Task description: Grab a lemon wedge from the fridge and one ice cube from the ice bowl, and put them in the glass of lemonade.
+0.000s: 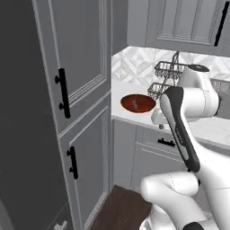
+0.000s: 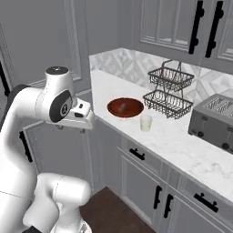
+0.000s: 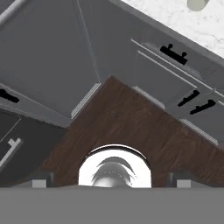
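The white robot arm stands folded close to me, over the dark brown wooden floor (image 3: 127, 127). Its gripper (image 3: 109, 183) hangs above this floor and looks straight down; the two small finger tips (image 3: 40, 183) stand wide apart, with nothing between them.

To the left, the tall dark grey fridge (image 1: 22, 134) fills the near side, and its doors are closed. Beside it stands a tall panelled grey cupboard (image 1: 83, 90) with short black handles.

Further away runs the white marble tabletop (image 2: 182, 141), above grey drawers. Near its front edge stands a small pale glass of lemonade (image 2: 145, 123). Just behind the glass, toward the left end of the tabletop, lies the wide shallow reddish-brown ice bowl (image 2: 125, 108); something small is in it, but I cannot tell what it is. Behind the glass, close to the tiled back wall, stands a black two-tier wire basket (image 2: 169, 91). At the right, well apart from the bowl, sits a grey metal toaster (image 2: 214, 120). The lemon wedge I cannot see anywhere.
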